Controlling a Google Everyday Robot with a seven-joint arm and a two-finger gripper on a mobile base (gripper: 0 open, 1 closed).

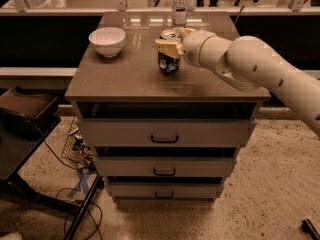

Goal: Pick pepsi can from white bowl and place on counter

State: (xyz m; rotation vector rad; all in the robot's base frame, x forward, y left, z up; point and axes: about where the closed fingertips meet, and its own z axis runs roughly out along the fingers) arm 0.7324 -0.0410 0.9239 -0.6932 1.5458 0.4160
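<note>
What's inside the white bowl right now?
Nothing shows inside the white bowl; its near wall hides the bottom. The pepsi can stands on the counter, gripper at it.

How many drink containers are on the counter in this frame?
2. The pepsi can stands mid-counter, being released by the gripper. A clear bottle stands at the back edge. The arm could hide something behind it, but nothing suggests so.

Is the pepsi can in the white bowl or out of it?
Out: the pepsi can stands on the counter, apart from the empty white bowl, gripper opening around it.
</note>
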